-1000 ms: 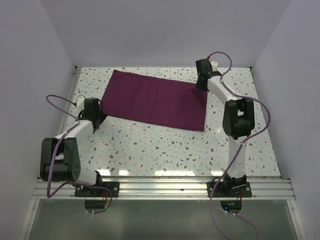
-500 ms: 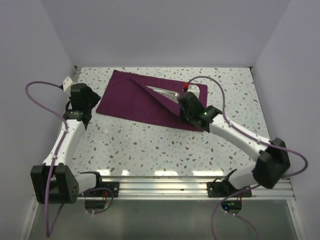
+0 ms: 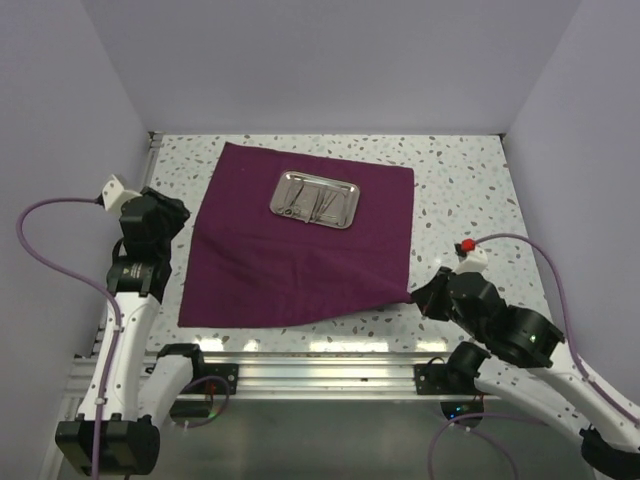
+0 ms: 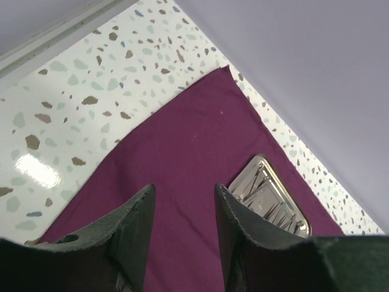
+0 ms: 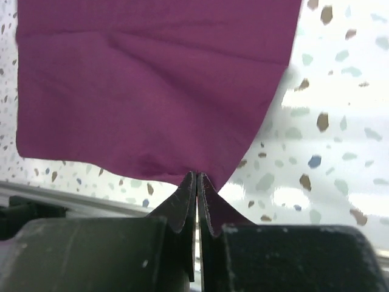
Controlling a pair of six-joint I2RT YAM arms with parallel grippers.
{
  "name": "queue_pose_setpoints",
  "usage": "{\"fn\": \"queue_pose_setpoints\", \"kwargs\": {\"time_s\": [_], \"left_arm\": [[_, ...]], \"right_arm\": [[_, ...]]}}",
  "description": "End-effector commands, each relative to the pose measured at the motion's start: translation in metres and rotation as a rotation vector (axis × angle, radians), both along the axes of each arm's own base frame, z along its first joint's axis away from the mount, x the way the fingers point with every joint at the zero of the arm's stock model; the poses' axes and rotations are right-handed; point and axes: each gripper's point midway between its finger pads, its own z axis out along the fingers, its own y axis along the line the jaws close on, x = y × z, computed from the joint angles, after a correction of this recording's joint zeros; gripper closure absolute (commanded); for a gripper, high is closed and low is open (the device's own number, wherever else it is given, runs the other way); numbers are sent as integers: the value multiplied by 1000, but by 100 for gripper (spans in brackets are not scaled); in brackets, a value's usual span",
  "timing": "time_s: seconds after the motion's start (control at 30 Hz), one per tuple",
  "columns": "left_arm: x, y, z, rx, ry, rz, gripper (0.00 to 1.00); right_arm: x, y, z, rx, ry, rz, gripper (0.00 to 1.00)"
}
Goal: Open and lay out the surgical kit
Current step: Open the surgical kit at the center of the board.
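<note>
The dark magenta cloth (image 3: 290,255) lies spread open on the speckled table. The shiny steel tray (image 3: 314,198) sits on its far half with thin silver instruments (image 3: 308,203) inside. My right gripper (image 3: 422,297) is shut on the cloth's near right corner, which shows pinched between the fingers in the right wrist view (image 5: 197,175). My left gripper (image 3: 176,216) is open and empty, hovering at the cloth's left edge. In the left wrist view the gripper (image 4: 185,191) is above the cloth (image 4: 182,134), with the tray (image 4: 270,196) beyond its right finger.
White walls close the table on the left, back and right. An aluminium rail (image 3: 320,375) runs along the near edge. Purple cables loop off both arms. Bare speckled table (image 3: 470,200) lies to the right of the cloth.
The right gripper has pulled the cloth's corner from the far right to the near right, unfolding it and baring the tray. The left arm has drawn back toward the left.
</note>
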Motion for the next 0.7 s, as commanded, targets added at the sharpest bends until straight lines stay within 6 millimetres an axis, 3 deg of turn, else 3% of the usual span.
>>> {"fn": "queue_pose_setpoints", "kwargs": {"time_s": [0.0, 0.03, 0.07, 0.1, 0.27, 0.37, 0.43, 0.5, 0.53, 0.57, 0.6, 0.63, 0.67], "left_arm": [[-14, -2, -21, -17, 53, 1, 52], [-17, -2, -25, -15, 65, 2, 52], [-20, -1, -24, -11, 66, 4, 52], [-21, -1, -25, -1, 73, -1, 52], [-24, -4, -32, 35, 114, -45, 52], [-20, -10, -38, 39, 120, -85, 52], [-10, -17, -39, 50, 98, -141, 52], [3, -25, -46, 59, 127, -204, 52], [14, -28, -56, 59, 159, -227, 52], [21, -35, -59, 51, 165, -272, 52], [34, -37, -51, 72, 138, -295, 52], [47, -39, -68, 65, 181, -316, 53], [56, -41, -71, 67, 189, -334, 55]], "right_arm": [[-29, -6, -23, 39, 121, 19, 94], [-36, -1, -23, 63, 141, 56, 81], [-41, -1, -25, 70, 154, 72, 29], [-44, -3, -24, 79, 149, 77, 2], [-42, -20, -6, 90, 82, 24, 2], [-22, -19, 5, 81, 6, -25, 2], [-8, -8, 2, 62, -8, -25, 2], [13, 21, -8, 19, 1, 18, 2], [27, 33, -4, 21, -24, 15, 1], [42, 43, -15, -69, 13, 11, 2], [58, 43, -12, -126, -14, -27, 2], [70, 45, -10, -168, -20, -49, 1], [96, 43, 4, -195, -43, -87, 2]]}}
